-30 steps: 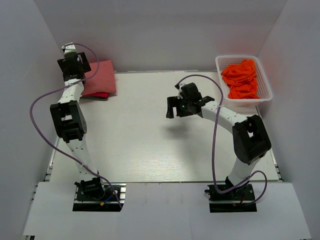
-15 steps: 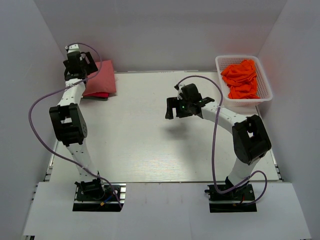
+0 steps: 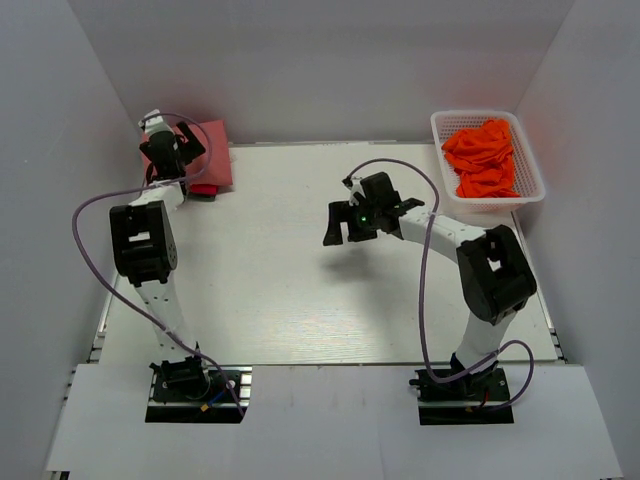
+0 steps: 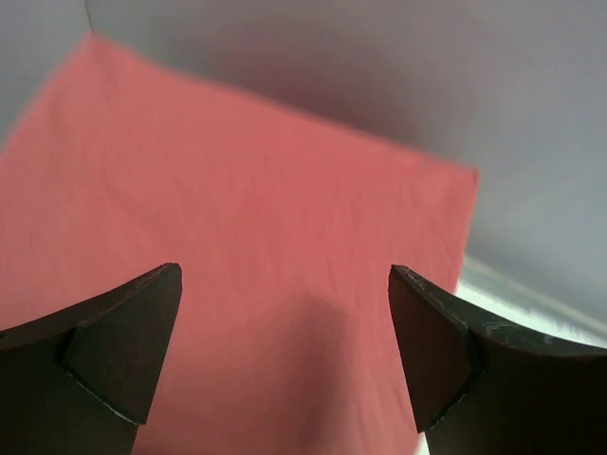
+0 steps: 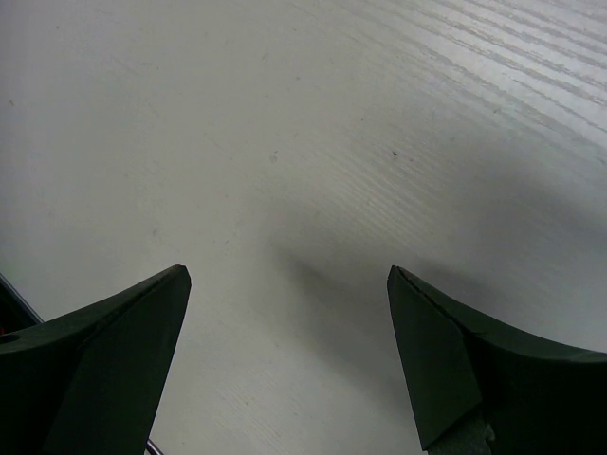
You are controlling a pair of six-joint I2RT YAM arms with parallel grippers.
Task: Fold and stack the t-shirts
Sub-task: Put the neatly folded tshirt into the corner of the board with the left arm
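A folded salmon-pink t-shirt (image 3: 212, 152) lies at the table's back left corner, on top of a crimson-pink one whose edge (image 3: 203, 190) shows beneath. My left gripper (image 3: 172, 150) hovers over this stack, open and empty; in the left wrist view the salmon shirt (image 4: 237, 218) fills the space between its fingers (image 4: 285, 360). Several crumpled bright orange t-shirts (image 3: 484, 157) sit in a basket at the back right. My right gripper (image 3: 345, 225) is open and empty above bare table near the middle (image 5: 285, 360).
The white mesh basket (image 3: 535, 190) stands against the right wall. White walls close in the table at the back and both sides. Purple cables loop off both arms.
My left gripper has moved right and slightly forward over the salmon shirt. My right gripper has shifted slightly left and forward.
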